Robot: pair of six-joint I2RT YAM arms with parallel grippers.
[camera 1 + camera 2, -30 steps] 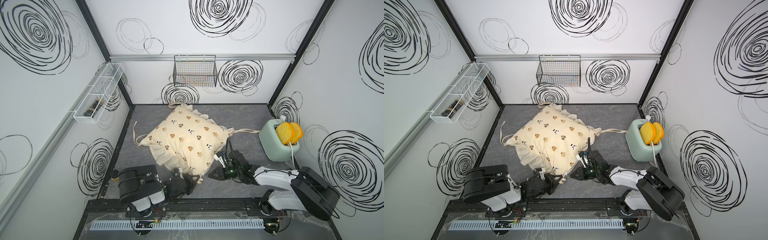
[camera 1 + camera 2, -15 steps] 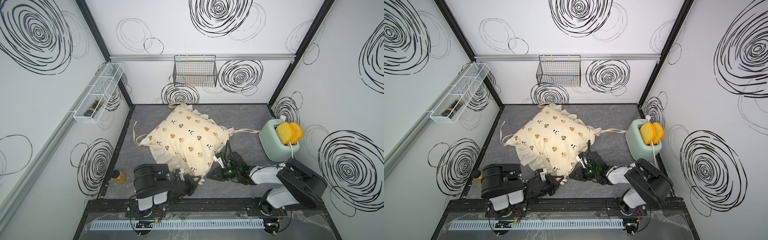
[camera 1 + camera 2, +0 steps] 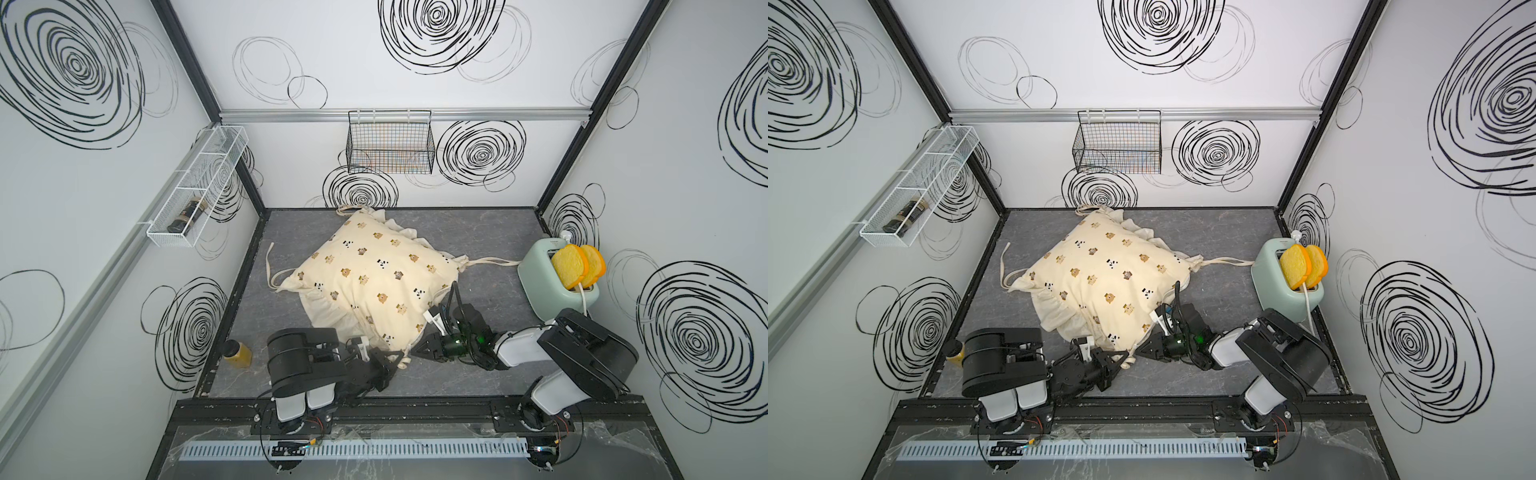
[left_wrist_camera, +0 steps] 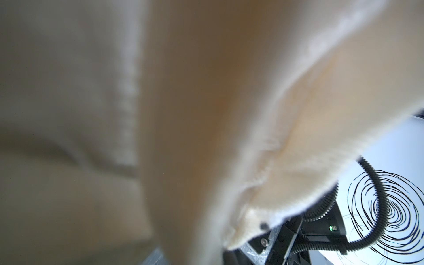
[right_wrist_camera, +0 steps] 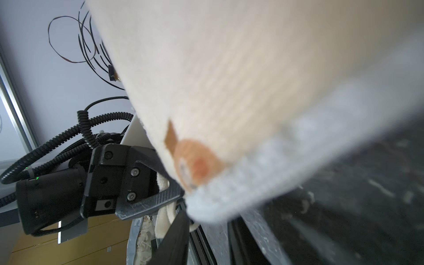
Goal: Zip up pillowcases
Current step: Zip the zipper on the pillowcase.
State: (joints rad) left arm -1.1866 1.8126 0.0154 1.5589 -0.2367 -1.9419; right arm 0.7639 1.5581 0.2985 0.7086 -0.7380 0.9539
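Note:
The pillowcase (image 3: 374,282) (image 3: 1104,282) is a plump cream cushion cover printed with bears and pandas, lying mid-floor with ruffled edges and long ties (image 3: 494,262). My left gripper (image 3: 397,360) (image 3: 1125,358) is at its near corner, shut on the cream fabric there. The right wrist view shows that left gripper (image 5: 169,187) with cream cloth pinched between its fingers. My right gripper (image 3: 417,352) (image 3: 1144,348) points at the same corner from the right. Its dark jaws are in view. Blurred fabric (image 4: 206,114) fills the left wrist view.
A mint toaster (image 3: 557,278) holding two yellow toast slices stands at the right wall. A small yellow bottle (image 3: 237,353) stands by the left floor edge. A black wire basket (image 3: 390,145) hangs on the back wall and a white wire shelf (image 3: 195,191) on the left wall.
The left arm's body has swung right, and the right arm has folded in toward the middle. The right gripper has edged left toward the near corner. The pillowcase has barely moved.

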